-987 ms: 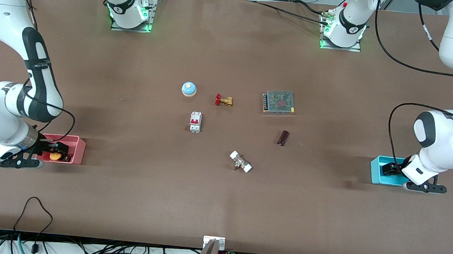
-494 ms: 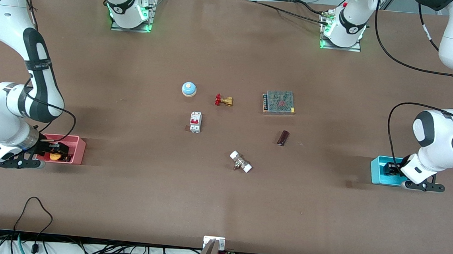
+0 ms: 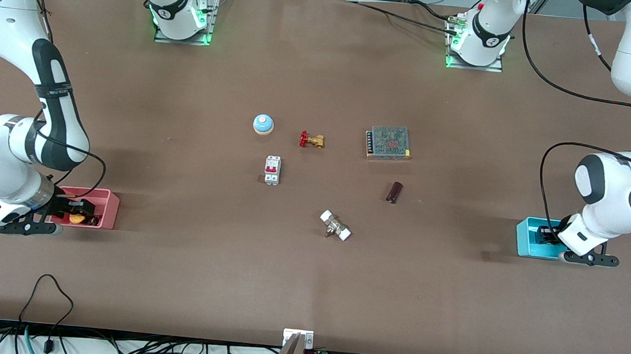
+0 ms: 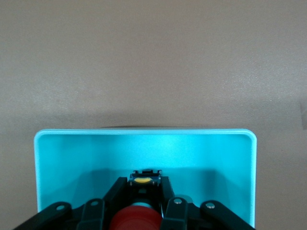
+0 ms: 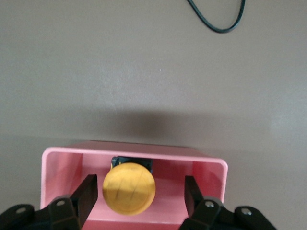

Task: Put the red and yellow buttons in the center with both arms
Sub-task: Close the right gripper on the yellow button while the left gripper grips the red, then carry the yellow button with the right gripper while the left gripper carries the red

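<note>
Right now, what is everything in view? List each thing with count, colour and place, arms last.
yellow button: 1, orange-yellow cap, in the pink bin at the right arm's end.
red button: 1, red cap, in the cyan bin at the left arm's end.
bell: 1, blue dome, mid-table.
valve: 1, brass with red handle, beside the bell.
breaker: 1, white and red, nearer the camera than the bell.
power supply: 1, grey mesh.
cylinder: 1, dark brown.
fitting: 1, metal with white ends.
right gripper: open around the yellow button.
left gripper: down in the cyan bin, at the red button.
</note>
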Motion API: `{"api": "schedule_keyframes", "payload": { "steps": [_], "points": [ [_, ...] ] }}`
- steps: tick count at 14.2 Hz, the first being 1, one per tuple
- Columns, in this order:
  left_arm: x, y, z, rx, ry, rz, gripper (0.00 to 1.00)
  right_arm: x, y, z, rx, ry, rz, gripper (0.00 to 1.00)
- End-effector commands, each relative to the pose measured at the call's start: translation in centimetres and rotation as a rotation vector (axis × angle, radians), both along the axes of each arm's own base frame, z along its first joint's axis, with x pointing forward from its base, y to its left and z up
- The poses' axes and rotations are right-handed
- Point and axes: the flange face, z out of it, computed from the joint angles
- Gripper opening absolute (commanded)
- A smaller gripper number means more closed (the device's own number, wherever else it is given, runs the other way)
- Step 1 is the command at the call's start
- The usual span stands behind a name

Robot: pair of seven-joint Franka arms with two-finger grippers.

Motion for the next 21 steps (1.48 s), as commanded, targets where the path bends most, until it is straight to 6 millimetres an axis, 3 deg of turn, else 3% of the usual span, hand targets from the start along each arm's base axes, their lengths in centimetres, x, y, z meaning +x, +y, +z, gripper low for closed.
{"api": "schedule_keyframes", "payload": {
  "steps": [1,3,4,8,10,12,15,17,21],
  "points": [
    [0.7,0.1,1.8,0.004,-0.028,-0.012,0.24,0.3,0.3,-0.2,0.0,-0.023,0.011,0.82],
    [1.4,0.0,4.0,0.007,-0.023,-0.013,0.24,0.3,0.3,-0.2,0.0,-0.023,0.011,0.82],
    [1.9,0.0,5.1,0.009,-0.006,-0.013,0.24,0.3,0.3,-0.2,0.0,-0.023,0.011,0.77],
    [3.3,-1.4,11.2,-0.002,0.069,-0.017,0.24,0.3,0.4,-0.5,0.001,-0.017,0.013,0.43],
    [3.8,-2.4,13.0,-0.013,0.091,-0.024,0.24,0.3,0.4,-0.5,0.0,-0.016,0.016,0.31],
    [3.8,-4.4,14.5,-0.031,0.116,-0.036,0.24,0.3,0.4,-0.5,0.0,-0.016,0.017,0.29],
    [3.4,-9.7,14.9,-0.07,0.167,0.002,0.24,0.3,0.6,-0.1,0.0,-0.018,0.023,0.29],
    [3.2,-13.8,14.2,-0.083,0.185,0.034,0.24,-0.3,0.8,2.5,0.0,0.021,0.027,0.29],
    [1.3,-21.2,11.2,-0.056,0.245,0.086,0.24,-2.8,4.0,12.4,0.016,0.151,0.043,0.29]
  ]
}}
